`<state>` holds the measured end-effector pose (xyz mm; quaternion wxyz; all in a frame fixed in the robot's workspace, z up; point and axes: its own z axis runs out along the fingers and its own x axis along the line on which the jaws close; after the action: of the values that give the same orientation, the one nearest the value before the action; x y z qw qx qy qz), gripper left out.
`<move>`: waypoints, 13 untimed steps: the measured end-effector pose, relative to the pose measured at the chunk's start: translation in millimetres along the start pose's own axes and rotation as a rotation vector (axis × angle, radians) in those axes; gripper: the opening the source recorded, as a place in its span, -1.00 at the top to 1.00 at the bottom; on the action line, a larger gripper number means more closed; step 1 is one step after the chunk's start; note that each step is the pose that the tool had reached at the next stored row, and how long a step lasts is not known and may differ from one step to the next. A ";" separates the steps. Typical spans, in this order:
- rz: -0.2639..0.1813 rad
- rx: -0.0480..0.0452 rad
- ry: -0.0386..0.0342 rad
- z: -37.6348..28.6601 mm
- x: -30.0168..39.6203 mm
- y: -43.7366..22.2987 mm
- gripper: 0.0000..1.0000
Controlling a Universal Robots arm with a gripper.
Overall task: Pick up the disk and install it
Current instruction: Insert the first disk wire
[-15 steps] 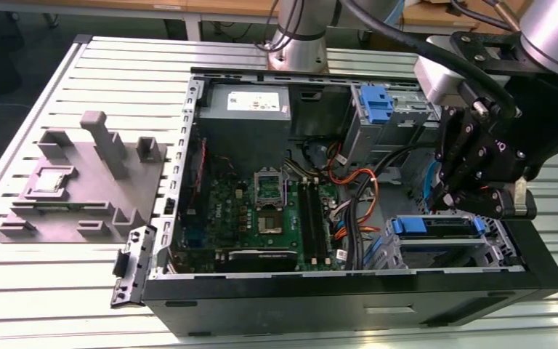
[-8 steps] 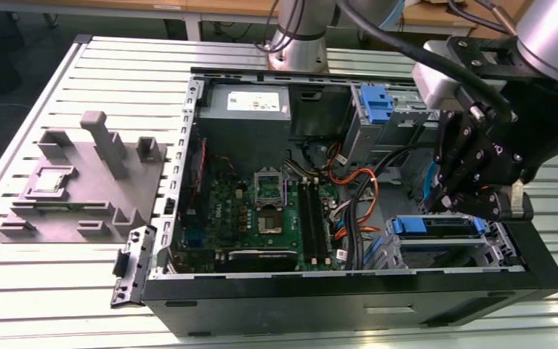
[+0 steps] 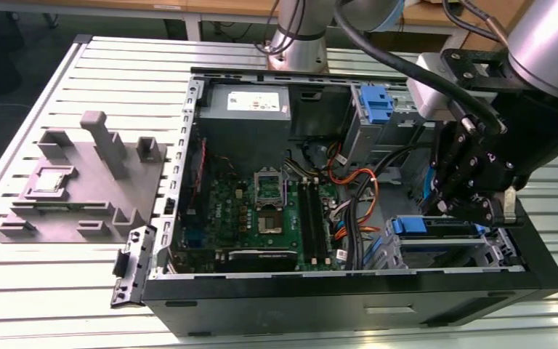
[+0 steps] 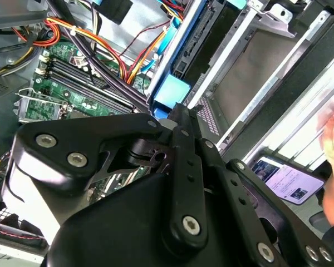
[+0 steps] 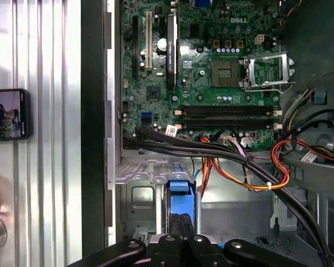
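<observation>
Disk (image 3: 420,226), with its blue plastic frame and flat silver-grey metal face, sits in the stamped sheet-metal drive cage (image 3: 392,253) low toward the exterior view's right, inside the open black computer case (image 3: 357,294). The black, bolted tool (image 3: 473,212) hangs directly over it. In both wrist views its tip (image 5: 181,221) (image 4: 178,114) meets the end of the glossy blue frame (image 5: 181,197) (image 4: 170,92), but whether the tool clamps the disk cannot be told. Beside the cage lies the green motherboard (image 3: 259,211), with an empty silver processor socket and long black memory slots. Orange, red and black cables (image 3: 357,185) loop across it. Near the top of the case stands a grey metal box (image 3: 258,105) with a white printed sticker, and to the exterior view's right of it an upright blue plastic latch (image 3: 376,105). The case rests on a ribbed aluminium tabletop (image 3: 46,291). A matte grey moulded fixture (image 3: 85,182) with blocky posts lies on the exterior view's left. In both wrist views a phone (image 5: 8,114) (image 4: 286,181) with a lit screen lies on the slats.
</observation>
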<state>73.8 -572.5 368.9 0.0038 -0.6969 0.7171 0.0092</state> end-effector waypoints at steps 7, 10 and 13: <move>0.000 0.0000 -0.0004 3.3 0.0 -1.5 0.80; 0.000 0.0001 -0.0003 3.2 0.0 -3.2 0.80; 0.000 0.0000 -0.0002 3.2 0.0 -3.5 0.80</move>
<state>77.3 -572.5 365.7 0.0039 -0.6969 0.7171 0.0092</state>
